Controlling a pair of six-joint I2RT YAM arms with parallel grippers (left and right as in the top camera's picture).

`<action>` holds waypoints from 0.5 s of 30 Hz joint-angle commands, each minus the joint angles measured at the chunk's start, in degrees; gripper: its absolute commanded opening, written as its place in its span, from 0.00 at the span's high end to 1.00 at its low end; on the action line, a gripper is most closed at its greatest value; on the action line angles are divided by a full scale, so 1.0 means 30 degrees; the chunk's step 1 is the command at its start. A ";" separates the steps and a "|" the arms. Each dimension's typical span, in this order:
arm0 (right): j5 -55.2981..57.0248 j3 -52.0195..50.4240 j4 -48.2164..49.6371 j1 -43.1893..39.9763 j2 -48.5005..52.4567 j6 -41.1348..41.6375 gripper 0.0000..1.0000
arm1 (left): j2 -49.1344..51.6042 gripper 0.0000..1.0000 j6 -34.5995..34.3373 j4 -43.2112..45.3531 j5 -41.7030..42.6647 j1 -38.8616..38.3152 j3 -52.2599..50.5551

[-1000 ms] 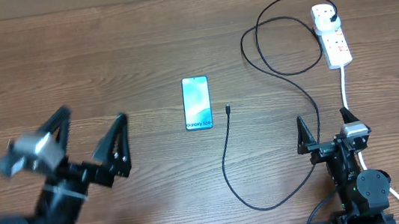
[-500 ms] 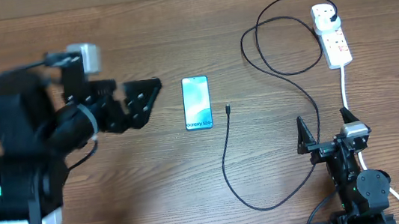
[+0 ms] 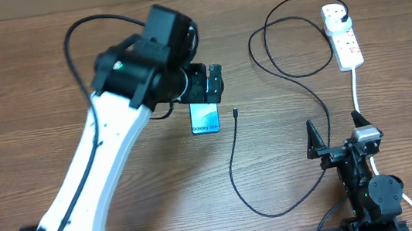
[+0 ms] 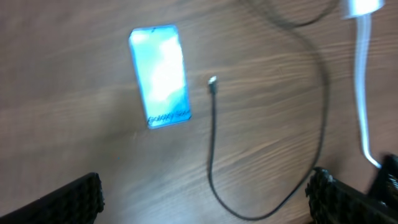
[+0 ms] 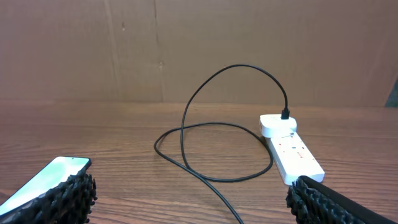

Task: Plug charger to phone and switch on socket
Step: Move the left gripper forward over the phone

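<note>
The left claw (image 3: pixel 215 82) is wide open over the slim blue-screen phone (image 3: pixel 205 119); the thin black charger cable (image 3: pixel 235 115) ends just beside it; the right claw (image 3: pixel 336 133), open too, sits far from the phone.

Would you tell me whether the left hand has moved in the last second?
Yes: the left hand swept rightward and away, ending over the phone's far end.

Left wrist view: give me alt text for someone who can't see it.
The phone lies screen-up on the wooden table, with the connector tip of the charger close beside it, not plugged in. The open left tool hangs above them.
</note>
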 commanded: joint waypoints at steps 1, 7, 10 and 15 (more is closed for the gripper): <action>-0.0007 -0.0204 0.0153 -0.0058 -0.0189 -0.0015 0.00 | 0.1668 0.00 -0.2382 -0.1749 -0.1778 0.0051 0.1603; -0.0007 -0.0204 0.0153 -0.0058 -0.0189 -0.0022 0.00 | 0.3963 0.00 -0.2375 -0.2973 -0.3082 -0.0044 0.2004; -0.0015 -0.0204 0.0153 -0.0058 -0.0189 -0.0022 0.00 | 0.4699 0.00 -0.2382 -0.2331 -0.3067 -0.0175 0.2004; -0.0007 -0.0204 0.0153 -0.0058 -0.0189 -0.0022 0.00 | 0.5887 0.00 -0.2390 -0.0357 -0.1020 -0.0160 0.2004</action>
